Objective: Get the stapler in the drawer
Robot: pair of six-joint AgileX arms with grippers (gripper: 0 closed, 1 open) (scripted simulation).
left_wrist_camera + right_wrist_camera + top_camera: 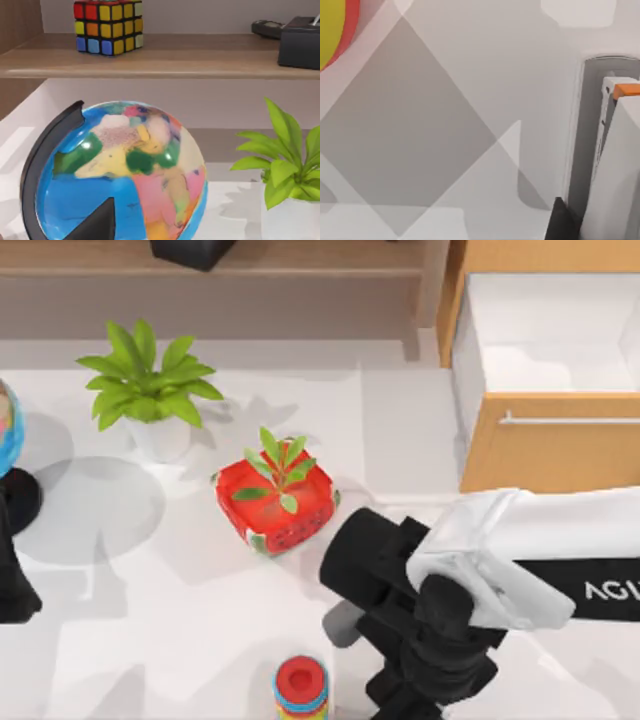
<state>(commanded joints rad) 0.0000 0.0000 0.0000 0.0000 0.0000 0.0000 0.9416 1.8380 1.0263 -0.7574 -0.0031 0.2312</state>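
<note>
Stretching across the top view, the white bench [150, 640] carries everything, with a long wooden shelf [200, 270] along its far edge. At the far right the drawer [550, 445] stands pulled open, its white inside bare and its silver handle [570, 420] facing the bench. My right arm reaches in from the right, bent down over the near middle of the bench, just beside the ring toy [301, 687]. The stapler is hidden from the top view; the right wrist view has the stapler [615, 165] close up. I cannot tell how the right pincer stands. My left arm sits parked at the left edge by the globe [125, 175]. Two plants [145, 385] [278, 495] stand between.
</note>
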